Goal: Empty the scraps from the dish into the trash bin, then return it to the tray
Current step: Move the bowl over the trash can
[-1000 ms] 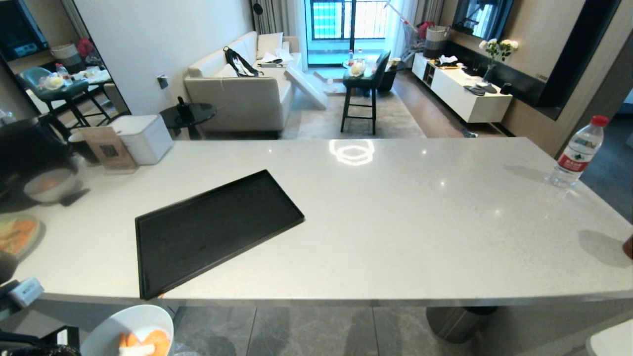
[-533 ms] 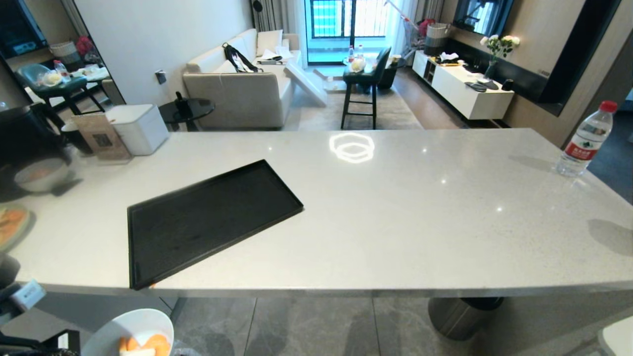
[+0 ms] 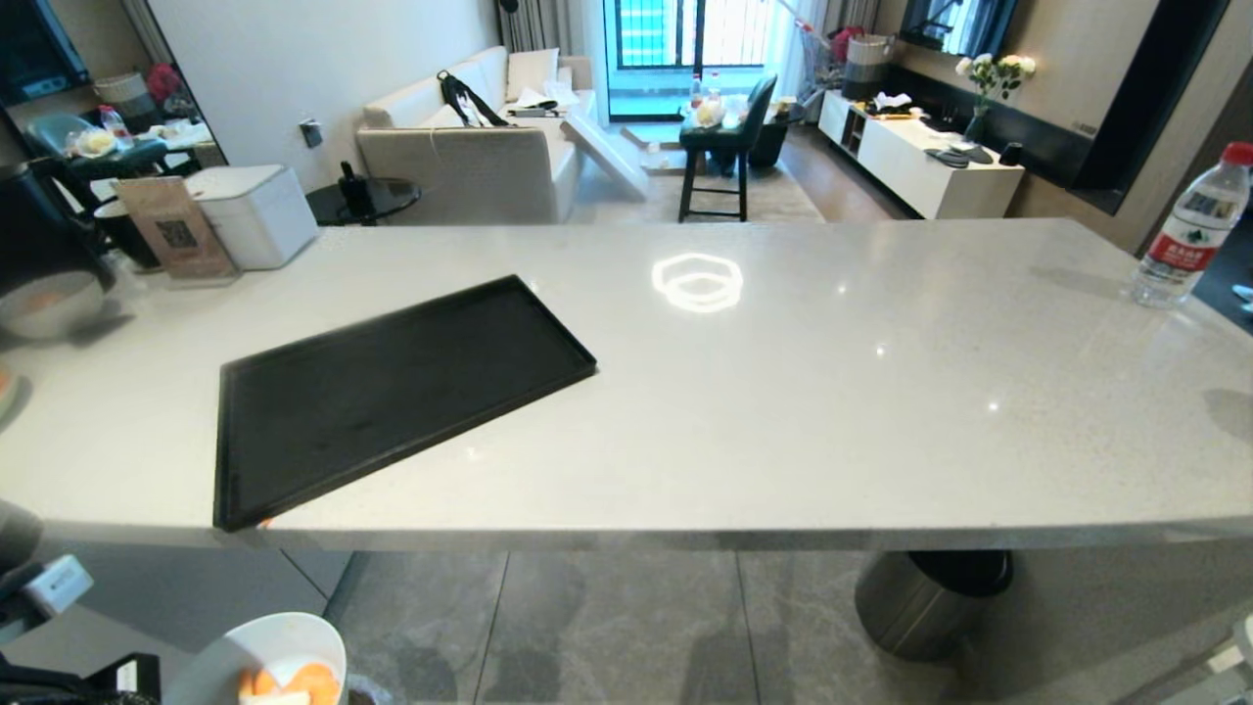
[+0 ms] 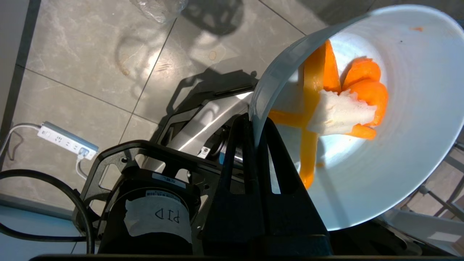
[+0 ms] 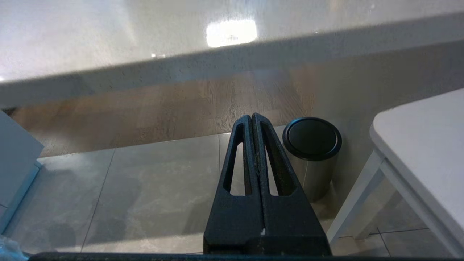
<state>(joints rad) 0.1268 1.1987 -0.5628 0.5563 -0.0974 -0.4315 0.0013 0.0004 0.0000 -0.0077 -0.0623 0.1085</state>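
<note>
The dish [image 4: 398,145], a pale blue-white bowl, hangs tilted below the counter's front edge, low at the left in the head view [image 3: 264,646]. My left gripper [image 4: 253,121] is shut on its rim, one finger inside and one outside. The scraps [image 4: 348,105], orange pieces and a whitish chunk, lie inside the dish [image 3: 294,681]. The black tray [image 3: 392,392] lies bare on the counter's left half. A bit of crinkly clear plastic [image 4: 159,8] shows on the floor; the trash bin's body is out of view. My right gripper [image 5: 252,117] hangs shut and holds nothing, under the counter edge.
A larger steel cylinder with a black top [image 3: 930,597] stands on the floor under the counter [image 5: 311,152]. A water bottle [image 3: 1189,230] stands at the counter's far right. A greyish-white bowl [image 3: 44,304] and a white box [image 3: 255,211] are at the far left. A power strip [image 4: 67,141] lies on the floor.
The whole head view has shifted: the counter and tray sit higher in the picture and more floor shows. The dish stays at the lower left in my left gripper.
</note>
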